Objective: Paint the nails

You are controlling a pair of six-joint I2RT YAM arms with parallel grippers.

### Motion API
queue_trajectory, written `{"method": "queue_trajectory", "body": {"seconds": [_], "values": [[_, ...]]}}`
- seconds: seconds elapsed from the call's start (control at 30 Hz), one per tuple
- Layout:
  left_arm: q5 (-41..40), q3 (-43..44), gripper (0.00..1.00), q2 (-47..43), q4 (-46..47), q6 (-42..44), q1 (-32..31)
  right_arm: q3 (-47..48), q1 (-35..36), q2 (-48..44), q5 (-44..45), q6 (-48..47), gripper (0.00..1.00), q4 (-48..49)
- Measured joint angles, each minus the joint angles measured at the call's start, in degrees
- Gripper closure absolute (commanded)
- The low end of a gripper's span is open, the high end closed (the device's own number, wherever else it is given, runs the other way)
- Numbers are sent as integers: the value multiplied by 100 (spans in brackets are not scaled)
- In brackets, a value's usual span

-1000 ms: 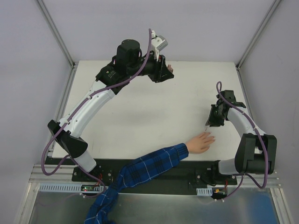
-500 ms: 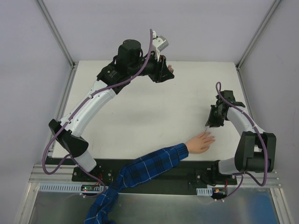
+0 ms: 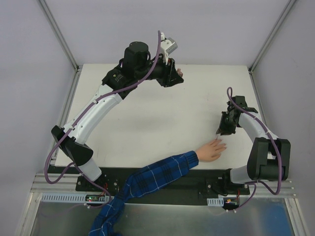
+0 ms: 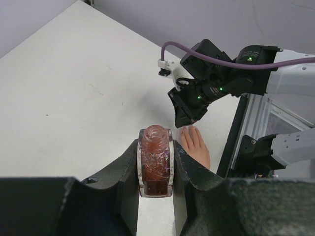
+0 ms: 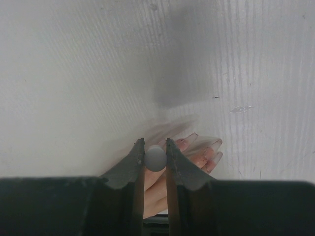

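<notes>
A pale peach hand [image 3: 210,150] lies flat near the table's front right, its arm in a blue-and-white plaid sleeve [image 3: 157,173]. The nails [image 5: 184,143] look reddish and blurred just past my right gripper [image 5: 155,144]. That gripper is shut on a grey round brush cap [image 5: 155,158] and hovers right over the fingertips [image 3: 222,144]. My left gripper [image 4: 155,147] is shut on a small dark reddish bottle [image 4: 155,162], held upright and uncapped above the far middle of the table [image 3: 179,73], well away from the hand.
The white table [image 3: 147,123] is bounded by metal frame posts [image 3: 59,34] at the back corners. The right arm's black wrist and purple cable [image 4: 211,86] show beyond the bottle in the left wrist view.
The left gripper has stayed in place at the far edge with the bottle. The right gripper and the hand stay almost where they were.
</notes>
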Motion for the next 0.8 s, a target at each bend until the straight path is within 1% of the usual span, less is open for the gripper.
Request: {"method": "queue_trajectory", "body": {"seconds": [0.8], "values": [[33, 87, 100, 105, -85, -2, 72, -2, 0, 179, -76, 2, 100, 4]]}}
